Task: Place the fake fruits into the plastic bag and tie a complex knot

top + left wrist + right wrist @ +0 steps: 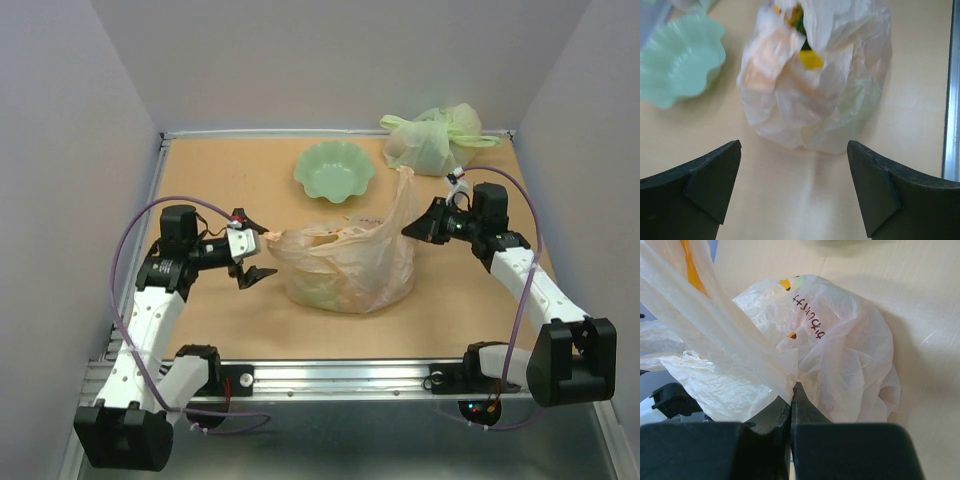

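Observation:
The plastic bag [345, 265] sits bulging in the middle of the table, whitish-beige with orange marks. In the left wrist view the bag [815, 95] gapes at the top, and yellow and green bits of the fake fruits [810, 57] show inside. My left gripper [257, 253] is open and empty just left of the bag; its fingers [715, 180] frame bare table in front of the bag. My right gripper [415, 228] is shut on a stretched handle strip of the bag [755, 365], pinched at the fingertips [796, 392] up and to the right of the bag's body [850, 355].
A pale green scalloped bowl [335, 170] stands behind the bag and also shows in the left wrist view [680, 60]. A pale green knotted bag [432, 138] lies at the back right. A metal rail [330, 375] runs along the near edge.

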Controlling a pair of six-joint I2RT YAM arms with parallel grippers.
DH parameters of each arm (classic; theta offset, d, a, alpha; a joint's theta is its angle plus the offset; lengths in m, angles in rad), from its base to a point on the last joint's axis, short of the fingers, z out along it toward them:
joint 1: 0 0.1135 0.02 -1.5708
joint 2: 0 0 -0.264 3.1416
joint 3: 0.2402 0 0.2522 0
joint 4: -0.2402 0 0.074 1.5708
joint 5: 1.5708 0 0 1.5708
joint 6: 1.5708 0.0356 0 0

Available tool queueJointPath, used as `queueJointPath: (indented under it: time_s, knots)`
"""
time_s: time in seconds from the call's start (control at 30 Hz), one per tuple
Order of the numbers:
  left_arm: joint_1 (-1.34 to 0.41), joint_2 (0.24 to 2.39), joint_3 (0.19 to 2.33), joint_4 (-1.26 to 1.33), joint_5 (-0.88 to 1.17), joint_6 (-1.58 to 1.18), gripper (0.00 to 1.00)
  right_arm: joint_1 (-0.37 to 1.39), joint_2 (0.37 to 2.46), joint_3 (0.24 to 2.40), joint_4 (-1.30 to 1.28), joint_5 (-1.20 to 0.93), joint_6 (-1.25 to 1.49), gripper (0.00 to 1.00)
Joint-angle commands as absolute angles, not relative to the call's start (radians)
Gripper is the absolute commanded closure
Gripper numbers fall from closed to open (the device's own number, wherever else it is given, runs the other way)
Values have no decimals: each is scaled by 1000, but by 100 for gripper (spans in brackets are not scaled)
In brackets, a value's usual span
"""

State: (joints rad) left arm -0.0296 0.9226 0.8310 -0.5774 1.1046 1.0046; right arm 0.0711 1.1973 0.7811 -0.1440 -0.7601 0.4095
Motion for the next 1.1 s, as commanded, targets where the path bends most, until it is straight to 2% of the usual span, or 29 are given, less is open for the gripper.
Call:
queueJointPath:
  time_s: [0.0, 0.2, 0.3, 0.33, 0.37, 0.4, 0.47, 0.5, 0.53, 0.57, 0.6, 0.7, 0.8, 1.07]
  knots:
    - [-130, 882, 752, -136, 1169, 770, 1, 66, 1193, 772, -91, -787, 380, 100]
    - [-221, 905, 608, 316, 1077, 473, 1, 67, 1200, 787, -95, -804, 371, 100]
    - [-250, 937, 607, 387, 1077, 445, 1, 67, 1201, 793, -97, -824, 351, 100]
    - [-262, 949, 627, 388, 1087, 451, 4, 67, 1203, 795, -98, -822, 348, 100]
    - [-265, 963, 641, 388, 1103, 460, 12, 67, 1204, 798, -101, -819, 342, 100]
    - [-268, 968, 672, 385, 1132, 471, 29, 69, 1206, 805, -109, -813, 325, 100]
    - [-279, 983, 713, 307, 1179, 536, 50, 80, 1204, 813, -123, -789, 299, 100]
    - [-287, 995, 745, 231, 1196, 605, 56, 86, 1204, 818, -126, -778, 292, 100]
    - [-304, 1041, 840, 127, 1204, 688, 62, 98, 1204, 828, -130, -763, 285, 100]
    - [-320, 1070, 898, 6, 1209, 789, 75, 110, 1201, 834, -138, -743, 278, 100]
    - [-369, 1104, 958, -264, 1183, 1025, 83, 141, 1200, 839, -143, -694, 262, 99]
    - [-480, 1244, 1147, -532, 1062, 1213, 95, 205, 1195, 868, -158, -631, 229, 100]
    - [-541, 1348, 1271, -708, 980, 1261, 98, 242, 1200, 902, -186, -601, 183, 100]
    - [-701, 1503, 1460, -721, 836, 1155, 97, 345, 1236, 988, -262, -555, 62, 100]
